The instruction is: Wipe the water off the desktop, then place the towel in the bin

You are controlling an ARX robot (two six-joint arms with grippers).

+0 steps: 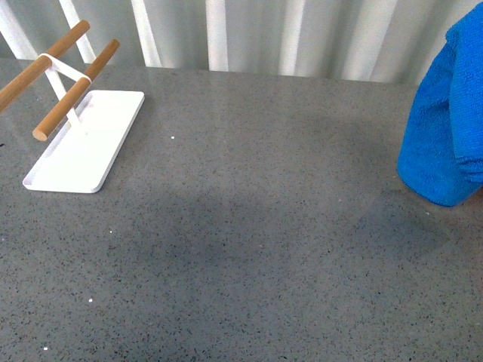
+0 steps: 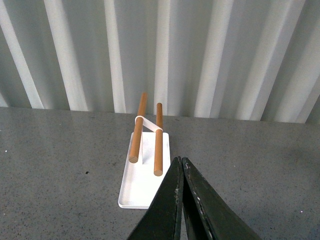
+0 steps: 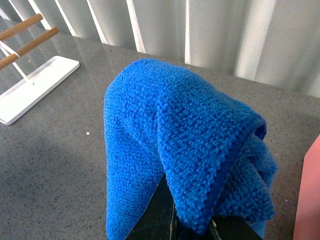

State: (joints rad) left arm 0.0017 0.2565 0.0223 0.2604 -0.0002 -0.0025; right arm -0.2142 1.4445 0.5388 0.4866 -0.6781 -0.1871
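Blue towel (image 1: 441, 128) drapes over the right gripper (image 3: 172, 224), above the desktop (image 1: 249, 226).

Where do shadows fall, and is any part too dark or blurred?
Front view: soft shadows darken the desktop in the middle and beside the towel; no hard glare. Left wrist view: the shut left hand is nearly black; the white tray is sharp. Right wrist view: the towel's weave is sharp; the right hand under it is in shade.
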